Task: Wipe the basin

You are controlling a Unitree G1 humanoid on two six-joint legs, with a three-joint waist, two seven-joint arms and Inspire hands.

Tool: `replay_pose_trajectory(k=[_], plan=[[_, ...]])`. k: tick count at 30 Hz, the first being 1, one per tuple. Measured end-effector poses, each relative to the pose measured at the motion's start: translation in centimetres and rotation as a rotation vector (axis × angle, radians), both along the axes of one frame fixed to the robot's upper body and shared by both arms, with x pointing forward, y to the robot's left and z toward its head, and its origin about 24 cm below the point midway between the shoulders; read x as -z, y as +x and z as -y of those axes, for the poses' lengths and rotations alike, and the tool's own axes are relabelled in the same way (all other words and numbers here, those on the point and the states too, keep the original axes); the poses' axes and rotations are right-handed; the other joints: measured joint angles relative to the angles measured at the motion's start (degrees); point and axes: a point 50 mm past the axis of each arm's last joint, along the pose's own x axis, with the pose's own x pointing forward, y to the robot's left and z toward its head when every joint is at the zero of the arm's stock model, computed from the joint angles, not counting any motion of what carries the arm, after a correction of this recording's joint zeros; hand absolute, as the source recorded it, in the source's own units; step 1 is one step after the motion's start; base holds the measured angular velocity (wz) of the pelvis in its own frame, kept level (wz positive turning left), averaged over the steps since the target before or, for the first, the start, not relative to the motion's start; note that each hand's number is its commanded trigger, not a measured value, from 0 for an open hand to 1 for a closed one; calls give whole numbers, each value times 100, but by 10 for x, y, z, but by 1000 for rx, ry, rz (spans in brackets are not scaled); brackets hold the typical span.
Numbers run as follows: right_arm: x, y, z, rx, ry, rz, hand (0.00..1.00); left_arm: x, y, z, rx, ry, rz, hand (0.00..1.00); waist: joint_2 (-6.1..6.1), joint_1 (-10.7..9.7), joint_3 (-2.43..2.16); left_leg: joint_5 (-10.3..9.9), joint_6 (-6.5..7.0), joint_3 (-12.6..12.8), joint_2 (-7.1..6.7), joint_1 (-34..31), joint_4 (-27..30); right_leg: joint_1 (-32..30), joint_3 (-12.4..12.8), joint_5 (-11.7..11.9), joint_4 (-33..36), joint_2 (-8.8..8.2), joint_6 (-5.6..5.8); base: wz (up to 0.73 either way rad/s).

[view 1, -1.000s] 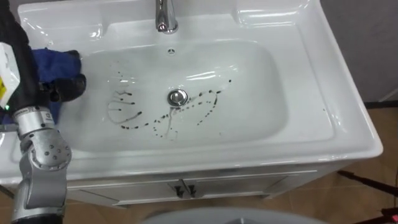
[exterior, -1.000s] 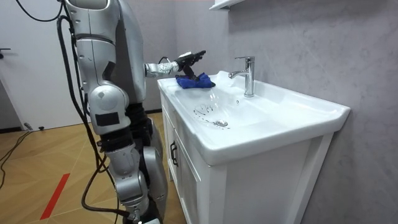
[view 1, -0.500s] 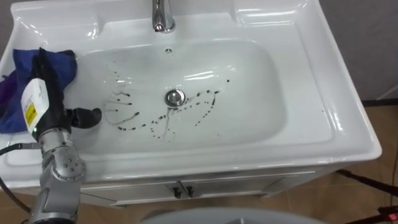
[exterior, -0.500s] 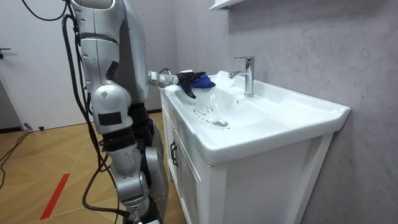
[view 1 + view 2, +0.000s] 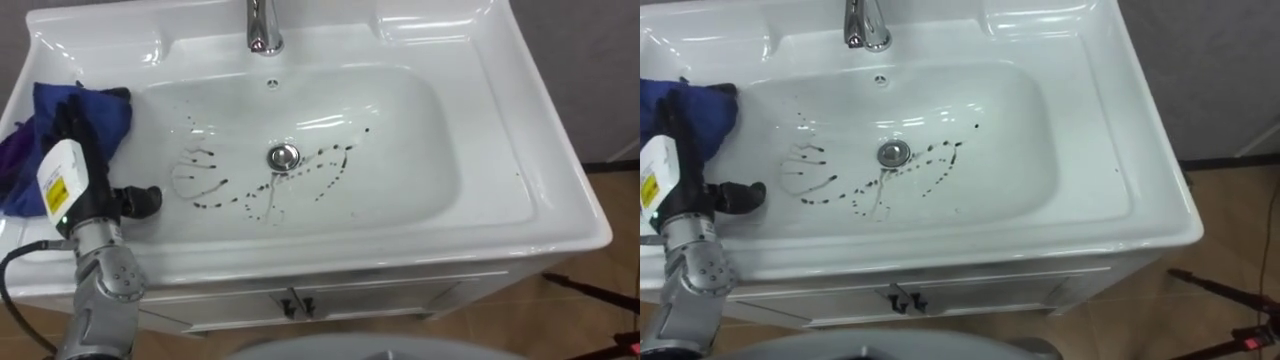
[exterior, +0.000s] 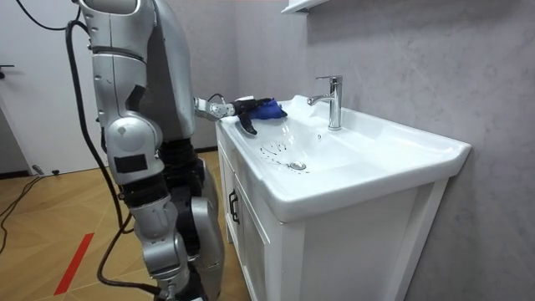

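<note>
Cloth (image 5: 108, 112) on basin's (image 5: 545, 205) left rim

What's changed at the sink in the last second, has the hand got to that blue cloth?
The left hand has come down from above the blue cloth onto it at the left rim of the basin, fingers stretched over the cloth. In the room view the robot's body has shifted slightly toward that view's left. The cloth has hardly moved, and the dark marks round the drain are still there.

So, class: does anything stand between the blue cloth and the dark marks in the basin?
The left thumb does. The cloth lies on the left rim of the basin under the left hand; the thumb reaches past it onto the white slope, towards the marks around the drain.
</note>
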Motion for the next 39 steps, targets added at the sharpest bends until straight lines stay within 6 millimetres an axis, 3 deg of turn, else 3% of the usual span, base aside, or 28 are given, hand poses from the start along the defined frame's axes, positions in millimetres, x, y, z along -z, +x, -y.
replay_pose_trajectory(k=[9, 18, 39], plan=[[-1, -9, 0, 5, -9, -13, 0, -16, -11, -27, -143, 132, 96, 0, -6, 133, 0, 0, 0, 92, 2, 28, 20, -54, 113, -21, 91, -10, 5, -6], [-1, -5, 0, -10, -17, 12, 0, -24, -14, -29, -206, 195, 219, 0, 22, 181, 16, -1, 0, 71, -3, 7, 13, -92, 102, -25, 104, -18, 4, 0], [-1, -3, 0, -9, 1, 12, 0, -24, -20, -30, -225, 221, 238, 0, 36, 220, 14, -1, 0, 46, -13, -27, 14, -110, 55, -28, 109, -35, 6, 1]])
